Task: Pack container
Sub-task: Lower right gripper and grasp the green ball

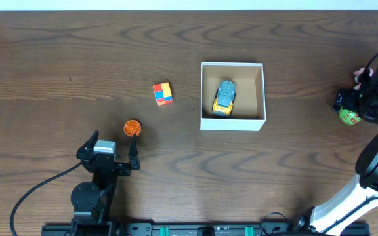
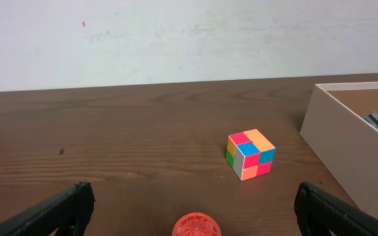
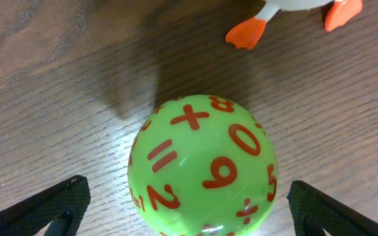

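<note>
Hovering both grippers spread, container sitting right of centre w/ one toy in.
You're holding the L gripper (image 1: 113,139) at near left, fingers wide apart and gripping nothing. An orange-red ball (image 1: 131,128) is sitting just ahead of its fingertips, and a multicolour cube (image 1: 163,93) is lying farther off, btwn ball and box. The container (image 1: 232,123) is standing on the table (image 1: 58,65) right of centre, well apart from both arms, w/ a blue-yellow toy car (image 1: 224,97) lying inside. At the right edge you're holding the R gripper (image 3: 195,210) spread at a green number ball (image 3: 202,164), fingers either side, not visibly touching it. A white toy w/ orange feet (image 3: 245,33) is lying just beyond.
</note>
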Controlling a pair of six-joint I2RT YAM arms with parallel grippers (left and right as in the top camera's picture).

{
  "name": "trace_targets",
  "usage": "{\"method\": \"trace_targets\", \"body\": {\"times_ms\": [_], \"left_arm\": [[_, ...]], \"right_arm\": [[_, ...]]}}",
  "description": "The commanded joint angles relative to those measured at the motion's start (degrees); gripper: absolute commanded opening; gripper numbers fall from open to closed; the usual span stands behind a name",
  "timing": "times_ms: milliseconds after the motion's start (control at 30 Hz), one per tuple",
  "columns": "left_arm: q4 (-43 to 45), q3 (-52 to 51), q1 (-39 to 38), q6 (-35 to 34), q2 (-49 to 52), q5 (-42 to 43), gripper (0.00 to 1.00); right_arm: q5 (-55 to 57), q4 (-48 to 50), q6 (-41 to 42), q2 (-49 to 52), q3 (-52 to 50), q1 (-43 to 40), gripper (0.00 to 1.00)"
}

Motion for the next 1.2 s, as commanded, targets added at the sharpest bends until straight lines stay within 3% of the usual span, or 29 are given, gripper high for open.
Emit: {"method": "trace_targets", "body": {"times_ms": [0,1167], "left_arm": [[-0.76,-1.73,0.24,0.57,-0.35,0.63,0.98],[-0.76,-1.73,0.24,0.57,-0.35,0.63,0.98]], "right_arm": [[-0.37,0.61,-2.32,0.7,-0.96,-0.59,0.99],[-2.38,7.13,-2.99,0.7,-4.33,-1.01,0.99]]}}
